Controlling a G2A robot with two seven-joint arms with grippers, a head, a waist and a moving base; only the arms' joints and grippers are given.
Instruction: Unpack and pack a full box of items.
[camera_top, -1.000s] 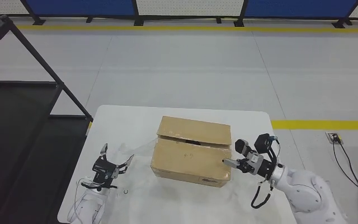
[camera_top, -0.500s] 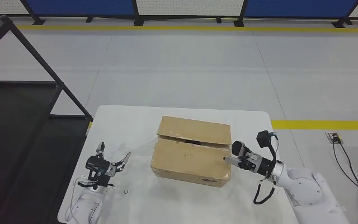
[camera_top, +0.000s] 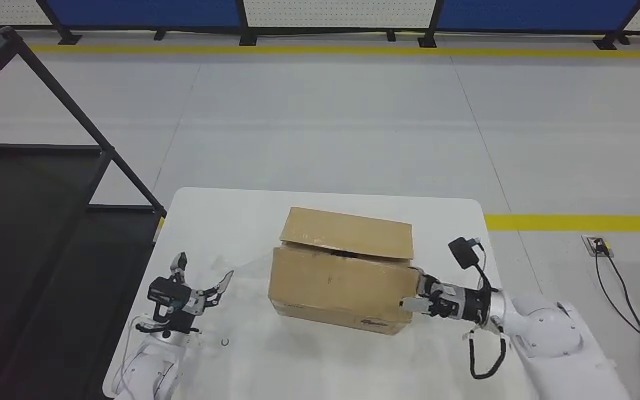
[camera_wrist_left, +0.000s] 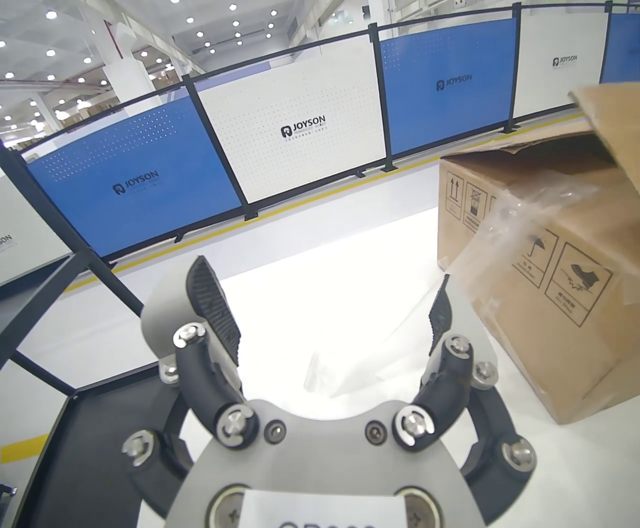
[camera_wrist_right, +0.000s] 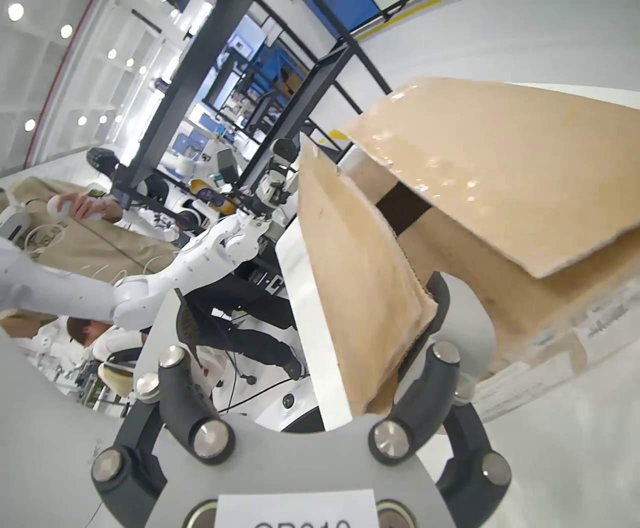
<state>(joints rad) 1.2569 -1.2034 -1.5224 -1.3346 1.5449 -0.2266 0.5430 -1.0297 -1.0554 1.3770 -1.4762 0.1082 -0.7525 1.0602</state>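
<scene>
right gripper (camera_top: 408, 303) advanced, fingers straddling box (camera_top: 340, 285) flap

Left arm (camera_top: 148, 368) rises from 7 o'clock in top view, wrist bent. My left gripper (camera_top: 202, 270) points toward 1 o'clock. Its fingers (camera_wrist_left: 210, 295) spread wide, ribbed pads facing each other. Right arm (camera_top: 535, 330) enters from 4 o'clock, forearm stretched low, running toward 9 o'clock. My right gripper (camera_top: 408, 302) at its end points to 9 o'clock, wrist rolled onto side, fingers (camera_wrist_right: 462, 320) parted wide.
</scene>
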